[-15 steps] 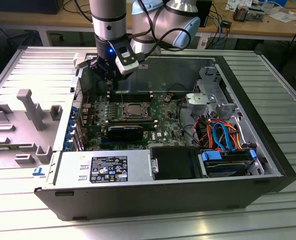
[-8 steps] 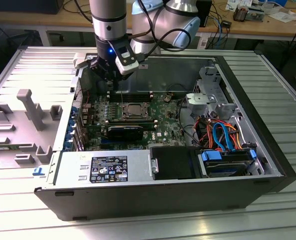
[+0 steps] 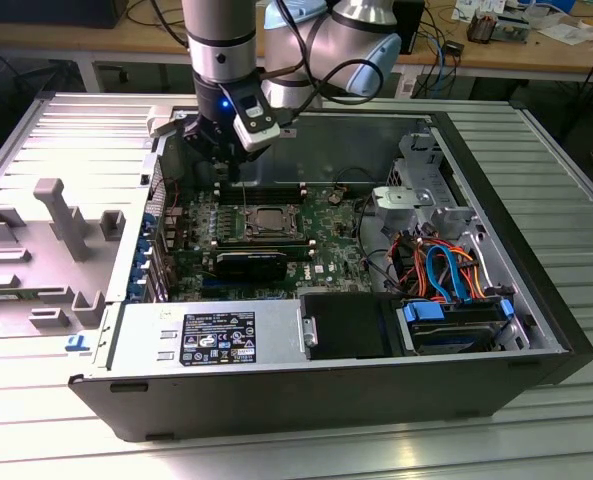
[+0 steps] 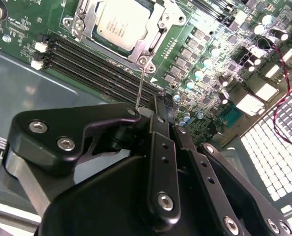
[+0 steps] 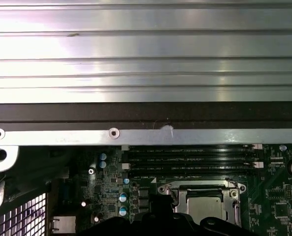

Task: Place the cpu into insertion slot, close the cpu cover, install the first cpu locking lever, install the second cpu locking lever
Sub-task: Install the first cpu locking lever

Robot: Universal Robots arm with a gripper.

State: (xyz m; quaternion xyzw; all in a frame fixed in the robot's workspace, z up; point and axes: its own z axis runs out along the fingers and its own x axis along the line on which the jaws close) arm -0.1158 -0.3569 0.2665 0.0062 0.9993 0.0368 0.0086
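steel locking lever rises just beside the pressed-together claw; probably best nudged slowly, keeping clear of the seated cpu beyond.

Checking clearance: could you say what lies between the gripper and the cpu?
In the second wrist view, the black memory slots and a thin metal rod.

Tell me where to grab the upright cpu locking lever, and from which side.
Take the locking lever at its upper end, coming from above. It is a thin wire standing nearly upright, with its foot at a corner of the cpu cover, so the top is probably the easiest part to reach.
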